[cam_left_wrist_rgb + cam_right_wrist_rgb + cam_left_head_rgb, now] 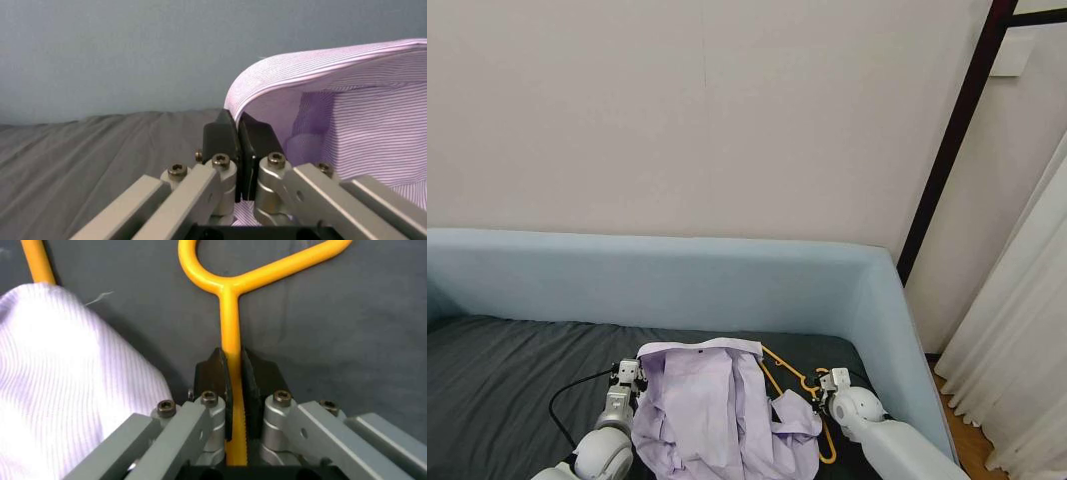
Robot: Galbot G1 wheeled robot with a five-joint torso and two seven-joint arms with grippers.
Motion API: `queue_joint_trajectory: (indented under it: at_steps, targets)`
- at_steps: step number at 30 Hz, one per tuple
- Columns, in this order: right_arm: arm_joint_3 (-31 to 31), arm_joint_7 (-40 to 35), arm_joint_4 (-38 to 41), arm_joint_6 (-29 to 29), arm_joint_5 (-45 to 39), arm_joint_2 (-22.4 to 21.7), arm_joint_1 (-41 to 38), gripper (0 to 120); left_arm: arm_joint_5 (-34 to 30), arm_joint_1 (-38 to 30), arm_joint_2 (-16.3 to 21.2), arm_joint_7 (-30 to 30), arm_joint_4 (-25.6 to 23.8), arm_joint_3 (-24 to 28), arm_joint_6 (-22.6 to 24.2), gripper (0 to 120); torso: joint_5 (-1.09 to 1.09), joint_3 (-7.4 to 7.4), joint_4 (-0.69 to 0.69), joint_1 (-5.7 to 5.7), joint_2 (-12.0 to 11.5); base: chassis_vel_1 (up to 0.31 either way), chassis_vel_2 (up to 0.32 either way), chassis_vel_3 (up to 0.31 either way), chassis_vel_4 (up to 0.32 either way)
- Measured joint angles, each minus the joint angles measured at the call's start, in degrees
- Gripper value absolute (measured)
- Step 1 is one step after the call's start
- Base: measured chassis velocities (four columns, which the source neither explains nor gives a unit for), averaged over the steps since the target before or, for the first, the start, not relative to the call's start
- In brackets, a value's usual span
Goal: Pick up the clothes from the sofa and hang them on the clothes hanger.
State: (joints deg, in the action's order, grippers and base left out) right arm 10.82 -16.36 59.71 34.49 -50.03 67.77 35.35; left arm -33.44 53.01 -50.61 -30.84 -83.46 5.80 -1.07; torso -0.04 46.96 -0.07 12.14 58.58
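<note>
left end effector point(238, 121): shirt point(712, 412) | right end effector point(231, 358): hanger point(229, 315) | sofa backrest point(677, 285) behind

Crumpled lilac shirt point(712, 405) partly over yellow hanger point(785, 367)

Plain, pale room ahead of me.
A bare cream wall point(677, 120) rises behind the sofa point(677, 285), light blue, with a dark grey seat point(497, 370). To my right stand a dark frame post point(952, 140), white curtains point(1027, 350) and wooden floor point(967, 440).

Home living space: pale blue sofa point(677, 285) with dark seat cushion point(497, 370); plain wall point(677, 110) behind sofa; white curtains point(1027, 370) right of sofa.
</note>
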Motion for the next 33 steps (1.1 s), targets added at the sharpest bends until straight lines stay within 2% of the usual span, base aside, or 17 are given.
queue_joint_trajectory:
  at_steps: [3, 5, 9, 14, 19, 22, 23, 27, 28, 33]
  targets:
    - [-0.2, -1.3, -0.3, -1.3, 1.7, 0.1, -0.1, 4, 0.0, 0.1, 0.0, 0.0, -0.1, 0.0, 0.0, 0, 0.00, 0.01, -0.01, 0.00, 0.0, 0.000, 0.000, 0.000, 0.000]
    - [-0.8, -3.2, -0.7, -5.1, 6.9, -0.2, -1.0, 4, 0.0, 0.2, 0.3, 0.0, -0.5, 0.0, 0.0, 0, -0.02, 0.01, -0.03, 0.00, 0.0, 0.000, 0.000, 0.000, 0.000]
    - [-1.2, -4.1, 1.0, -8.7, 9.2, -1.2, -1.4, 4, 0.0, 0.3, 0.5, 0.1, -0.7, 0.1, -0.1, 0, -0.01, 0.01, -0.02, 0.00, 0.0, 0.000, 0.000, 0.000, 0.000]
    - [-2.2, -5.9, 5.7, -13.3, 14.2, -2.8, -1.7, 4, 0.0, 0.3, 0.9, 0.2, -1.0, 0.1, -0.1, 0, -0.01, 0.01, 0.00, 0.00, 0.0, 0.000, 0.000, 0.000, 0.000]
    - [-2.1, -5.9, 11.7, -17.5, 23.9, -6.6, -0.2, 4, -0.8, 0.1, 2.4, 0.3, -2.6, 0.6, 0.1, 0, 0.00, 0.01, 0.00, 0.00, 0.0, 0.000, 0.000, 0.000, 0.000]
    - [-2.4, -5.9, 16.3, -23.8, 34.8, -10.2, 3.8, 4, -1.6, -0.3, 3.8, -0.1, -4.0, 1.0, 0.3, 0, 0.01, 0.00, -0.01, 0.00, 0.0, 0.000, 0.000, 0.000, 0.000]
    - [-2.4, -5.9, 16.3, -23.8, 34.8, -10.2, 3.8, 4, -1.6, -0.3, 3.8, -0.1, -4.0, 1.0, 0.3, 0, 0.01, 0.00, -0.01, 0.00, 0.0, 0.000, 0.000, 0.000, 0.000]
    - [-6.7, -5.0, 22.6, -30.9, 46.7, -15.1, 12.0, 4, -4.2, -1.2, 6.6, -0.4, -7.2, 2.0, 2.4, 0, 0.01, 0.00, 0.01, 0.00, 0.0, 0.000, 0.000, 0.000, 0.000]
    - [-6.7, -5.0, 22.6, -30.9, 46.7, -15.1, 12.0, 4, -4.2, -1.2, 6.6, -0.4, -7.2, 2.0, 2.4, 0, 0.01, 0.00, 0.01, 0.00, 0.0, 0.000, 0.000, 0.000, 0.000]
    - [-11.9, -1.9, 30.5, -38.0, 57.6, -20.7, 23.4, 4, -7.0, -1.8, 9.5, -1.2, -11.2, 2.7, 5.4, 0, -0.01, 0.00, -0.03, 0.00, 0.0, 0.000, 0.000, 0.000, 0.000]
